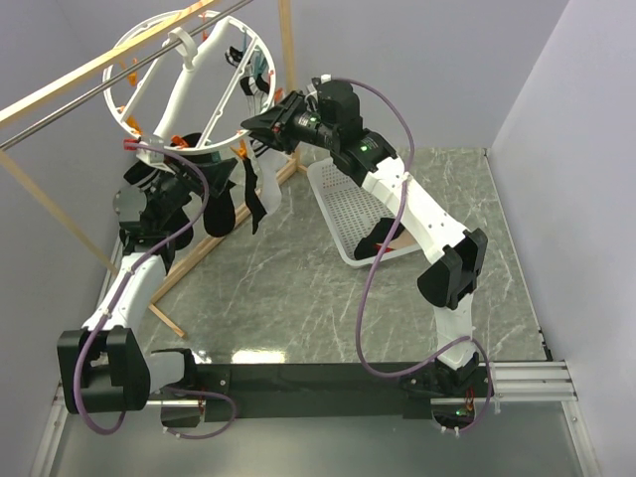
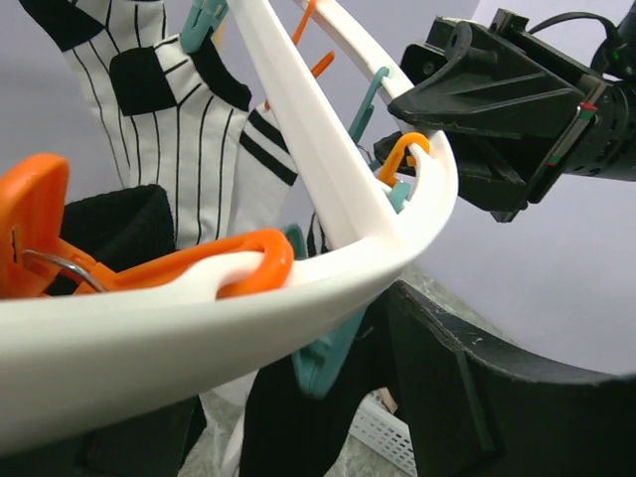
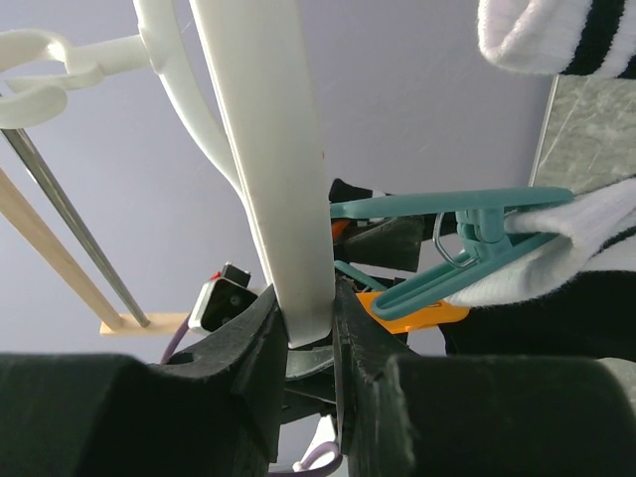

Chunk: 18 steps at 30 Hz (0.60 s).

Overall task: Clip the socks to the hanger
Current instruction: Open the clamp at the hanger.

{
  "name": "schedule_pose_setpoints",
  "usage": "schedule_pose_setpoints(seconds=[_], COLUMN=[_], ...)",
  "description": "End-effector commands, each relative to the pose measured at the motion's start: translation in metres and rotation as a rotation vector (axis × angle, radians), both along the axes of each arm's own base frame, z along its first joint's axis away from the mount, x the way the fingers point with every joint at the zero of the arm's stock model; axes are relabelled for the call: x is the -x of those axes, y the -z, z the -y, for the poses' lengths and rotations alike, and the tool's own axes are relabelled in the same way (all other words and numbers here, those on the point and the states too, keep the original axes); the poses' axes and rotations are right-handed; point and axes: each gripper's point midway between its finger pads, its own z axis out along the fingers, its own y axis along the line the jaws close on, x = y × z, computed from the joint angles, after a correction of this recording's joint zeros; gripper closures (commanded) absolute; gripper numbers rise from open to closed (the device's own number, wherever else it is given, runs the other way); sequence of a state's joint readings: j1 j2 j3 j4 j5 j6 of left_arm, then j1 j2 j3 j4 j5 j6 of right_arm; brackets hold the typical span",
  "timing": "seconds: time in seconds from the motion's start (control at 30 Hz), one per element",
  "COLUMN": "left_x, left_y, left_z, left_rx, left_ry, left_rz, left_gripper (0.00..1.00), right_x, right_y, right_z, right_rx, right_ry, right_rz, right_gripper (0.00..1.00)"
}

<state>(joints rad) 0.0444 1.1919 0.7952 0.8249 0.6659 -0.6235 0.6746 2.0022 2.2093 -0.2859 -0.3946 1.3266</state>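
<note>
Overhead, the hanger (image 1: 182, 94) hangs by its hook from a metal rod (image 1: 60, 113); black socks (image 1: 224, 204) dangle clipped under its lower rim. Narrowly shut, the right claw (image 3: 303, 318) pinches that rim; the left claw (image 1: 171, 174) stands wide at its lower left.

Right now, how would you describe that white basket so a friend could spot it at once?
Find the grey marbled table and follow the right arm up from its base. Under its forearm lies the basket, a shallow white rectangular tray. Unlike the round hanger, the other big white thing, it rests on the tabletop and is peppered with small holes.
</note>
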Motion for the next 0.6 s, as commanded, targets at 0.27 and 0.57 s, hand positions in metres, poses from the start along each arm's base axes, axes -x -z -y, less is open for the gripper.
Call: schedule_pose_setpoints(seconds=[0.27,0.57], left_x=[0.028,0.029], left_y=[-0.058,-0.065], left_z=[0.006,0.006], left_rx=[0.016,0.067], left_ry=[0.043,0.059], left_rz=[0.199,0.232], left_gripper=[0.29,0.37], right_x=[0.012,0.013], right_y=[-0.054,-0.054], right_z=[0.012,0.013], right_rx=[-0.101,-0.095], right_ry=[-0.040,-0.043], right_rz=[0.135,0.139], right_gripper=[0.93,0.93])
